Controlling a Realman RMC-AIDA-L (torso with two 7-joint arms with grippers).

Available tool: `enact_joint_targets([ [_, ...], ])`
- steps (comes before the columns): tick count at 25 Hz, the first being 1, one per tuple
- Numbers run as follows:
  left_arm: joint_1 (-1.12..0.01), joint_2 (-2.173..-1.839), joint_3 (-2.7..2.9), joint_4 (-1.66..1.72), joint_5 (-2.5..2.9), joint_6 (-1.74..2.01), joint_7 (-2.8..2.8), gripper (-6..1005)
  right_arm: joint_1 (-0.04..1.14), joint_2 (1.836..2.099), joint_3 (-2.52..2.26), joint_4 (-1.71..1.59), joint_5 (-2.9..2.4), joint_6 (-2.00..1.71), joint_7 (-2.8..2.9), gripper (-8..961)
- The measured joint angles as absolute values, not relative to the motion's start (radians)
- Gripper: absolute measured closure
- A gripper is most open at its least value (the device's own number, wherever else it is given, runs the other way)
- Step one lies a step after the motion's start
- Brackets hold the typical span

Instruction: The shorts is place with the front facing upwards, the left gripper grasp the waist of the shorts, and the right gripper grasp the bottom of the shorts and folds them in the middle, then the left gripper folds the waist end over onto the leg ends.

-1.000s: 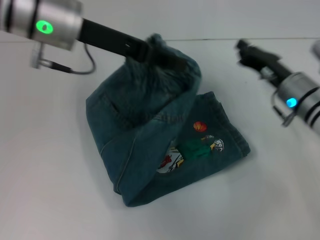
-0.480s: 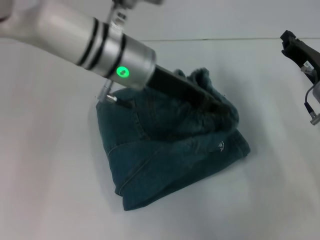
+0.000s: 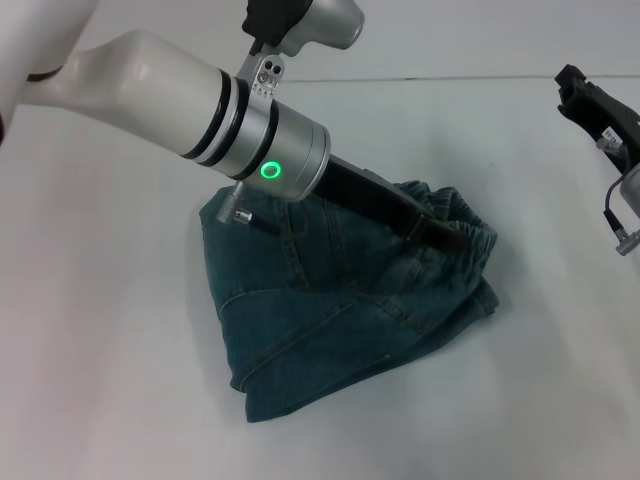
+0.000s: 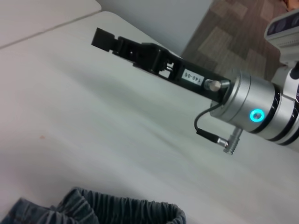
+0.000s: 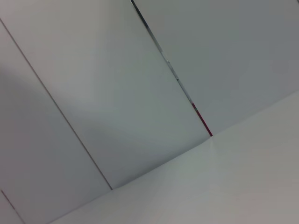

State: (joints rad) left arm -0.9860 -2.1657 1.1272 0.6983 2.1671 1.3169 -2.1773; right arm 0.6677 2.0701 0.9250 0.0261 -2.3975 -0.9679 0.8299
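The shorts lie folded at the frame's centre on the white bench. The left end effector is letting go of their elastic waist, over the right side of the pile. The right end effector hangs at the upper right edge, its opening unclear.

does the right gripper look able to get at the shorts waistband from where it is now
Probably yes. The right gripper hangs off to the right, apart from the shorts, with bare table between. The left gripper lies across the waistband, though, crowding that spot.

Head downward; wrists near, table shared
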Motion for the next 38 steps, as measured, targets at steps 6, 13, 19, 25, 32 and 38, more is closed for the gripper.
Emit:
enact_joint_targets([
  [6, -0.926, -2.163, 1.112, 0.779, 2.130, 1.330, -2.170, 593, 0.661, 2.063, 0.892, 0.025, -2.401, -0.986, 0.851, 925],
  [13, -0.731, -2.152, 0.953, 0.934, 1.978, 1.459, -2.060, 193, 0.659, 1.984, 0.576, -0.051, -2.401, -1.222, 1.095, 924],
  [19, -0.595, -2.122, 0.732, 0.915, 1.945, 1.650, -1.936, 113, 0.661, 1.945, 0.339, -0.255, -2.401, -1.556, 1.337, 868],
  [25, -0.467, -2.102, 0.564, 0.901, 1.938, 1.758, -1.838, 114, 0.651, 1.941, 0.064, -0.501, -2.394, -1.843, 1.440, 532],
  [32, -0.390, -2.098, 0.506, 0.914, 2.040, 1.830, -1.782, 114, 0.601, 1.955, -0.164, -0.645, -2.395, -1.974, 1.432, 372],
  [38, -0.390, -2.103, 0.514, 0.926, 2.179, 1.860, -1.772, 113, 0.577, 1.968, -0.288, -0.695, -2.399, -1.961, 1.467, 194],
])
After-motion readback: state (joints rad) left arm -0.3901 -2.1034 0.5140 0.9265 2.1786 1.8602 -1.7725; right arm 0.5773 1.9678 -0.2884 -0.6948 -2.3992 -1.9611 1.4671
